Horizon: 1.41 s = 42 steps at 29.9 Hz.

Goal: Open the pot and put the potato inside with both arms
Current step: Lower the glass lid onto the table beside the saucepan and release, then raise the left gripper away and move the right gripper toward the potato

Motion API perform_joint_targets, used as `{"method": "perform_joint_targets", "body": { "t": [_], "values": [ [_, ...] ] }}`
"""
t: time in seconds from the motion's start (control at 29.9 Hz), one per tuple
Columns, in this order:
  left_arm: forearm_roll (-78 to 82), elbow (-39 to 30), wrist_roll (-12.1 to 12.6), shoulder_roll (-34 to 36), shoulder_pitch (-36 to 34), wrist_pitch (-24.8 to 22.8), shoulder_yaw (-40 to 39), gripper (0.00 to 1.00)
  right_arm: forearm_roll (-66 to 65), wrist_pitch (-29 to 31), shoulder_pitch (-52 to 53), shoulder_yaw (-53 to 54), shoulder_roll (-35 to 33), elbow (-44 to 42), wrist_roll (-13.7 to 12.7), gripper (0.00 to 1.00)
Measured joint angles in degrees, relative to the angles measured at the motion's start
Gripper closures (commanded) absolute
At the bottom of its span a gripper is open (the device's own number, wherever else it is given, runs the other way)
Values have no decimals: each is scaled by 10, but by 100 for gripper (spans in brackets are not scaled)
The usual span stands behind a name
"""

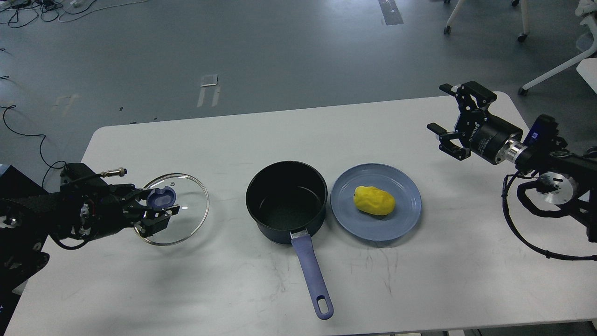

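Note:
The dark pot [286, 200] with a blue handle stands open at the table's middle. A yellow potato [373, 200] lies on a blue plate [400, 224] just right of the pot. My left gripper [159, 207] is shut on the blue knob of the glass lid [186, 219], holding it low over the table's left side. My right gripper [448, 116] is open and empty, raised above the table's far right, apart from the plate.
The white table [233, 289] has its front edge near the pot handle's end [324, 308]. Chair legs [550, 70] and cables stand on the grey floor behind the table.

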Motion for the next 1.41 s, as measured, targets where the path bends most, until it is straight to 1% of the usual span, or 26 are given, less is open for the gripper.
{"method": "perform_joint_targets", "body": {
  "t": [0.13,0.23,0.27,0.37,0.47,0.54,0.6,0.67,0.84,0.9,0.97,1.0,1.07,1.14,1.17,1.27,1.34,1.41],
  "values": [
    [-2,24,0,-18,12,4,0,44,0,0,-2,-1,0,0,0,2],
    [-2,33,0,-25,16,7,0,36,0,0,-2,-1,-4,0,0,2],
    [-3,34,0,-26,18,8,0,29,0,0,-2,-1,-7,0,0,2],
    [-3,35,0,-28,19,9,0,23,0,0,-2,-1,-11,1,0,2],
    [-3,37,0,-28,20,9,0,22,0,0,-2,-1,-16,2,0,2],
    [-3,39,0,-28,20,9,0,20,0,0,-1,-1,-17,3,0,2],
    [-3,40,0,-28,22,9,0,13,0,0,-1,-1,-20,6,0,2],
    [-3,40,0,-28,23,9,0,3,0,0,-1,-1,-23,9,0,2],
    [-30,24,0,-15,20,5,-15,2,-1,0,-1,-1,-33,18,0,2],
    [-83,-4,0,0,8,-8,-32,2,-4,0,2,-1,-41,25,0,2],
    [-160,-29,0,20,-18,-37,-40,2,-13,0,6,-2,-49,34,0,2],
    [-204,-35,0,25,-34,-58,-40,2,-24,0,9,-2,-54,40,0,2],
    [-330,-42,0,31,-74,-119,-43,2,-63,0,20,-2,-63,53,0,2],
    [-448,-42,0,31,-96,-169,-43,2,-118,0,33,-2,-71,63,0,2],
    [-511,-41,0,32,-101,-186,-43,2,-142,0,39,-3,-74,67,0,2],
    [-680,-41,0,32,-106,-205,-43,2,-245,0,72,-12,-85,87,0,2],
    [-777,-39,0,30,-107,-208,-44,2,-312,0,109,-46,-90,104,0,2],
    [-838,-38,0,27,-107,-211,-45,2,-354,0,151,-91,-90,117,0,2]
  ]
}}
